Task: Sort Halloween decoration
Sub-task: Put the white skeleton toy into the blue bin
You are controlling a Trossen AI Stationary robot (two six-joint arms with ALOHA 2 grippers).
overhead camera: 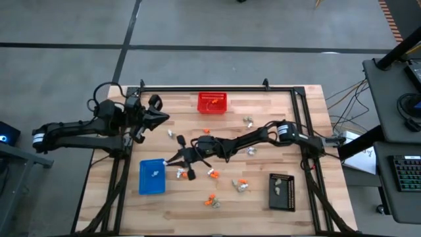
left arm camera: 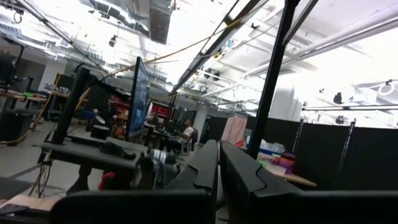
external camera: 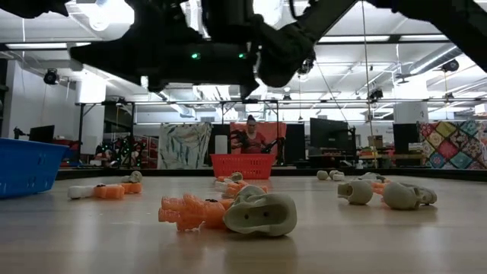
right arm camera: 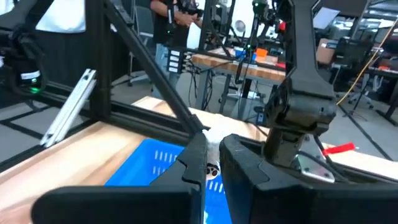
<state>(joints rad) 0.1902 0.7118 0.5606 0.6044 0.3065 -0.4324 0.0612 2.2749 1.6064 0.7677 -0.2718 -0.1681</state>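
right pincer (overhead camera: 172,160) hovers by the blue tray's (overhead camera: 151,178) far right corner, fingers nearly together; whether a trinket sits between them is hard to tell. left pincer (overhead camera: 160,117) waits closed at the tabletop's (overhead camera: 263,204) left edge. halloween decoration (overhead camera: 212,201) lies scattered mid-tabletop, one white piece (overhead camera: 156,174) inside the blue tray.

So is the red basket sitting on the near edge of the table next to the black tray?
No, in the high view the red basket sits at the far edge, while the black tray lies near the front right corner.
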